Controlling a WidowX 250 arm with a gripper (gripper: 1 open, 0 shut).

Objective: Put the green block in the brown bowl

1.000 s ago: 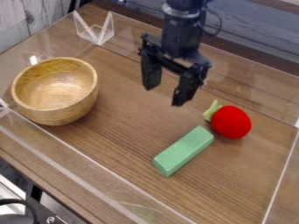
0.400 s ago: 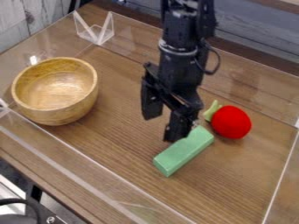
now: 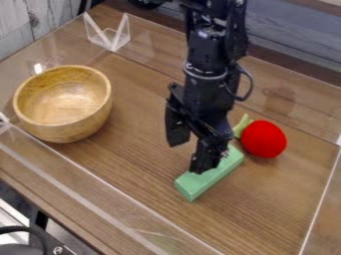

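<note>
We see the gripper [image 3: 196,147] pointing down at lower centre of the frame, its jaws spread wide and holding nothing. One dark finger [image 3: 206,154] stands in front of the upper end of the green block [image 3: 206,178]; we cannot tell whether it touches. The block lies flat and diagonal on the wooden table [image 3: 120,189], just below the gripper. The brown bowl [image 3: 60,102] sits well apart at left. A red strawberry toy [image 3: 262,138] rests near the block's upper right.
</note>
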